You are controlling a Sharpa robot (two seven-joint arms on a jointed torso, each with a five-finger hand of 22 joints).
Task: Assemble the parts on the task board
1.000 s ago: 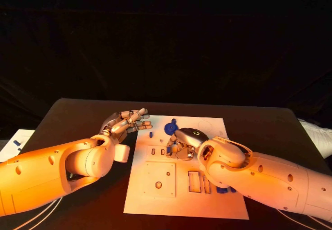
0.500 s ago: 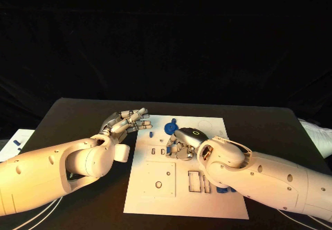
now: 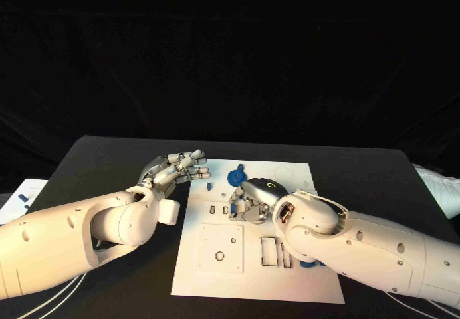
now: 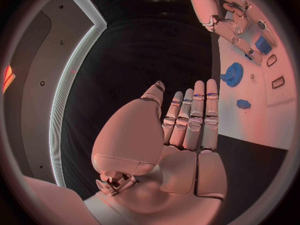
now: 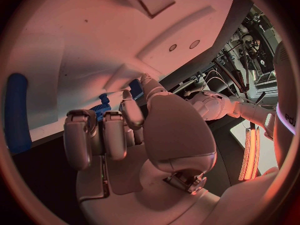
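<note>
The white task board (image 3: 288,279) lies in the middle of the black table. A blue gear (image 3: 236,178) and a small blue part (image 3: 208,187) rest on its far left area; the left wrist view shows this gear (image 4: 232,75) and part (image 4: 243,104) too. My right hand (image 3: 255,199) hovers over the board just nearer than the gear, fingers curled down. A blue part (image 5: 134,88) sits at its thumb tip; I cannot tell if it is pinched. My left hand (image 3: 177,170) floats at the board's left edge with straight fingers (image 4: 194,120), holding nothing.
Another small blue part (image 3: 240,165) lies near the board's far edge, and more blue parts (image 3: 308,264) lie beside my right forearm. Rectangular slots (image 3: 271,252) and a square plate with a hole (image 3: 219,249) take up the near half of the board. A white object (image 3: 21,198) sits at the table's left.
</note>
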